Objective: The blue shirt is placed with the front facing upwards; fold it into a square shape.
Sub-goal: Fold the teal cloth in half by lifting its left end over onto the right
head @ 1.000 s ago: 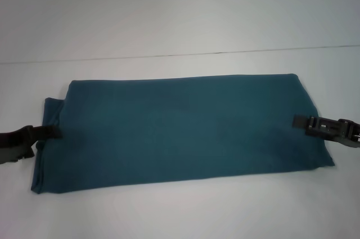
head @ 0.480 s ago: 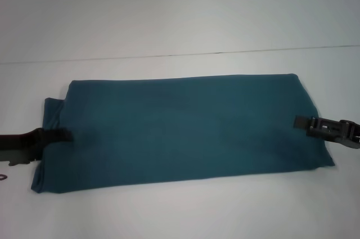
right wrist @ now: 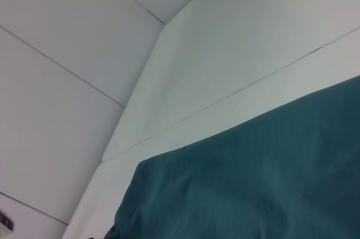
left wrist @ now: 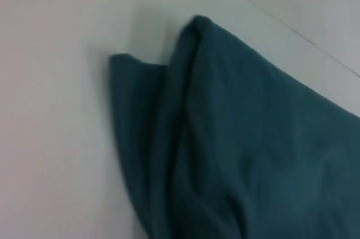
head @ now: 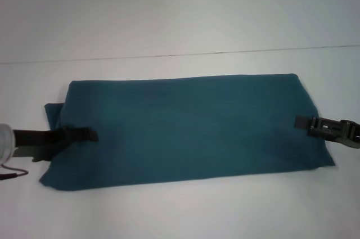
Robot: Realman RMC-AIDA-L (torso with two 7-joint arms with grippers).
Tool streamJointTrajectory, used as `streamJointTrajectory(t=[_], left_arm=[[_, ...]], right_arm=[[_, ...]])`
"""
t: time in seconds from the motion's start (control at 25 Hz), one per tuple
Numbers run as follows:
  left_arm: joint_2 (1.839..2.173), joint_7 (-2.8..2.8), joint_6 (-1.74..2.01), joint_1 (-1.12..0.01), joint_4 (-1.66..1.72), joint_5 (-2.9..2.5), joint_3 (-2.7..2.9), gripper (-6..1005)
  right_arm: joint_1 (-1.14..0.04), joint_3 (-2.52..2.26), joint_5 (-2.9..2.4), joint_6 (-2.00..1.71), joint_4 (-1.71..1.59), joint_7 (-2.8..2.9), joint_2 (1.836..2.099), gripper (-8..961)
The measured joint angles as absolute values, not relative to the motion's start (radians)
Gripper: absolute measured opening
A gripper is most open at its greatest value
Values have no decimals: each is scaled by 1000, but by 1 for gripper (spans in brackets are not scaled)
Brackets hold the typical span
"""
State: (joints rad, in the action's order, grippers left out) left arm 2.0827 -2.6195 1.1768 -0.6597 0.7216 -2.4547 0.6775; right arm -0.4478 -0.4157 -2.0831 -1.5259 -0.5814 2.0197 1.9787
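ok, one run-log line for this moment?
blue shirt: folded into long band on table | left pincer: over shirt's left end | right pincer: at right end

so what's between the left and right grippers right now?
Head view: only the blue shirt, folded into a long band, spans between left gripper and right gripper.

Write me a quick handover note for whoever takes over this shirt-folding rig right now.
Left pincer: over the left end of the blue shirt, reaching inward; the grip can't be made out.
Right pincer: at the shirt's right edge, grip also unclear.
Shirt: lying on the white table as a long strip, print hidden.
Done: lengthwise folds.
Left: bring the ends together into a square.
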Motion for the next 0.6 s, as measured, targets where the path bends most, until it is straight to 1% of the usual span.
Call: streamJointTrajectory(t=[0.08,0.28,0.48,0.6], left_arm=[[2083,-2621,1177,-665,730,-2451,679,868],[2097,-2627,1178,-668,775,-2456,691,841],[2093,-2629,1178,-670,771,-2459,696,814],[2090,-2631,1177,-670,770,-2459,696,698]], right_arm=[[-447,-415,-2083,-1526,-581,2019,1978,946],[-441,-412,-2083,-1527,-581,2020,1977,946],[-438,-403,-2082,-1527,-581,2021,1977,946],[-437,-402,-2082,-1527,-581,2021,1977,946]])
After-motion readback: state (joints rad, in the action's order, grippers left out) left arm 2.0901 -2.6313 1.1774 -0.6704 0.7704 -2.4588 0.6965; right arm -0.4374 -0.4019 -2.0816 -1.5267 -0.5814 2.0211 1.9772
